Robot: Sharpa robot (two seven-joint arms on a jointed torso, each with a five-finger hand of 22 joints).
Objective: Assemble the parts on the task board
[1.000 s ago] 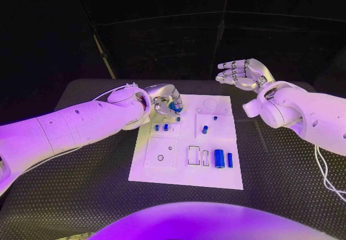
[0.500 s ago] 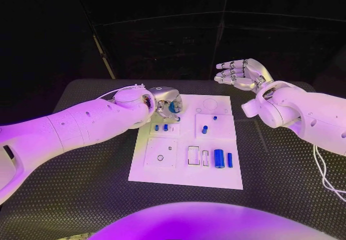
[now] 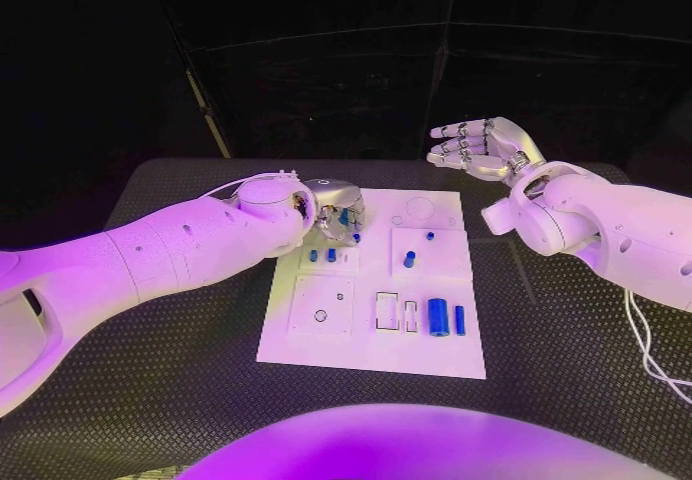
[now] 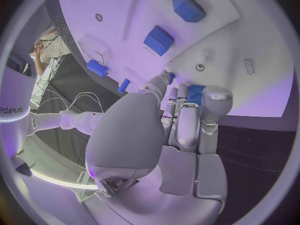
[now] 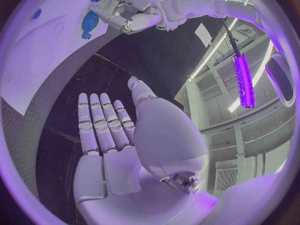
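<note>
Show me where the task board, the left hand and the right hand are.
task board [image 3: 361, 360]: head view, bare near edge.
left hand [image 3: 335, 205]: head view, middle of hand.
right hand [image 3: 483, 145]: head view, palm.

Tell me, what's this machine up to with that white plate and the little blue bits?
It is assembling small parts on a white task board. The left hand is over the board's far left corner, its fingers curled on a blue part. The right hand is raised beyond the board's far edge, open and holding nothing. Other blue pieces, such as a blue cylinder, lie on the board.
</note>
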